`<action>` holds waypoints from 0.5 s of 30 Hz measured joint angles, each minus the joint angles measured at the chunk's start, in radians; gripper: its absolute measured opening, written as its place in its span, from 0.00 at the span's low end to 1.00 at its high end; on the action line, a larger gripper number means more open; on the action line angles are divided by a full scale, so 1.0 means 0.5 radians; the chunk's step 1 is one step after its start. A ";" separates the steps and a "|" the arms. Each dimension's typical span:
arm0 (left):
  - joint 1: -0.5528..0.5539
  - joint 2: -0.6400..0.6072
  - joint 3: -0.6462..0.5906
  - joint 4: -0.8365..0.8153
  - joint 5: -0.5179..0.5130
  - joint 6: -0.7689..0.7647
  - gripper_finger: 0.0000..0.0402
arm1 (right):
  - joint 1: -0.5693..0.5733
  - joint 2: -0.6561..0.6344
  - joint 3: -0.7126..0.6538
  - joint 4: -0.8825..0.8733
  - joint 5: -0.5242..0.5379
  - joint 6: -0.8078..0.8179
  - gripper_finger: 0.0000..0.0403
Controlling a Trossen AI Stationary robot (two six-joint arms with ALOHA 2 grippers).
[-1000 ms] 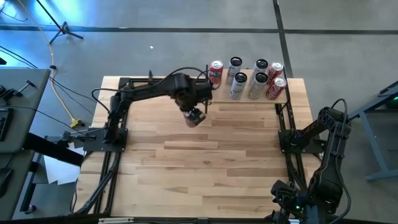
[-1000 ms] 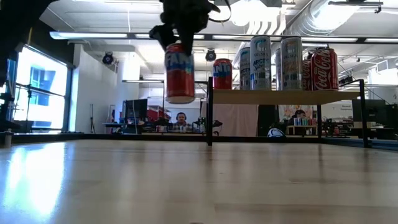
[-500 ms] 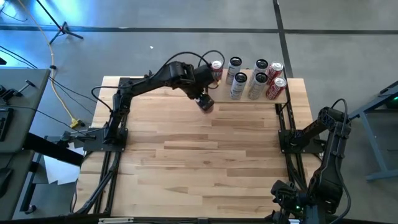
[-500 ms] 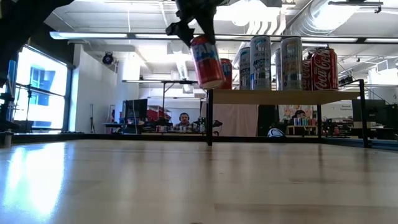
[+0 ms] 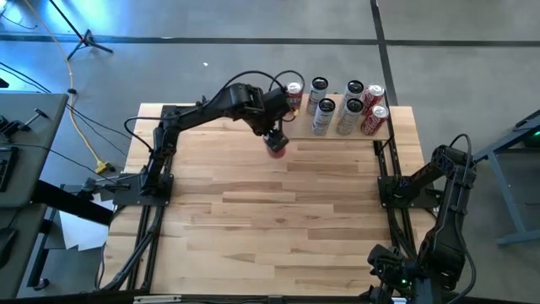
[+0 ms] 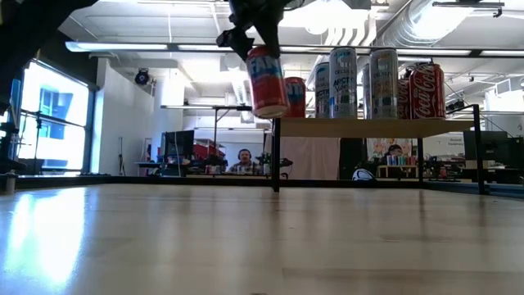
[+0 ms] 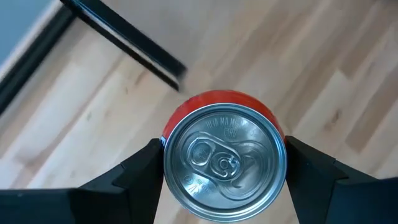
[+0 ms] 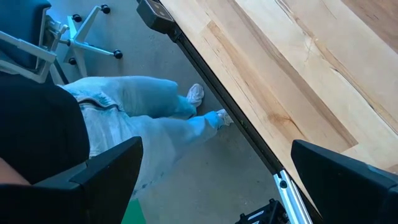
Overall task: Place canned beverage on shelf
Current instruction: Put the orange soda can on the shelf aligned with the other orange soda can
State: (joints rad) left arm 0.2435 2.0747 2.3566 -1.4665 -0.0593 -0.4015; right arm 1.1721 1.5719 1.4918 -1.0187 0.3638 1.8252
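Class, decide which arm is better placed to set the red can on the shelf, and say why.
Left. Its gripper already holds the red can in the air beside the shelf; the right arm waits folded at the table's edge.

The shelf [image 5: 384, 131] is standing at the far right corner of the table [image 5: 270, 219], raised on posts above the tabletop. Seven cans [image 5: 350, 110] are sitting on it, grouped in two loose rows, with one can [image 5: 293, 95] at its left end. Just left of the shelf's near left corner, the left gripper [image 5: 274, 139] is hanging above the table, holding a canned beverage [image 6: 267, 82] in the air beside the shelf edge, tilted slightly. The left arm is reaching in from its base at the table's left side. The right gripper [image 5: 386, 274] is waiting off the near right corner, over the table's edge, where a seated person's legs [image 8: 143, 118] are showing beside the table.
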 joint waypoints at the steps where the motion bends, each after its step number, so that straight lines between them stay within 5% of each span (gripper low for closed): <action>1: -0.013 0.000 0.000 -0.031 0.019 0.021 0.61 | 0.000 0.000 0.000 0.000 0.001 0.000 0.99; 9: -0.094 0.023 -0.017 -0.115 0.065 0.234 0.61 | 0.000 0.000 0.000 0.000 0.001 0.000 0.99; 15: -0.090 0.038 -0.281 0.065 0.105 0.312 0.61 | 0.000 0.000 0.000 0.000 0.000 0.001 0.99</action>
State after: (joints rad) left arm 0.1986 2.0937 2.2162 -1.4339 -0.0066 -0.2452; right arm 1.1721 1.5719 1.4918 -1.0187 0.3638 1.8255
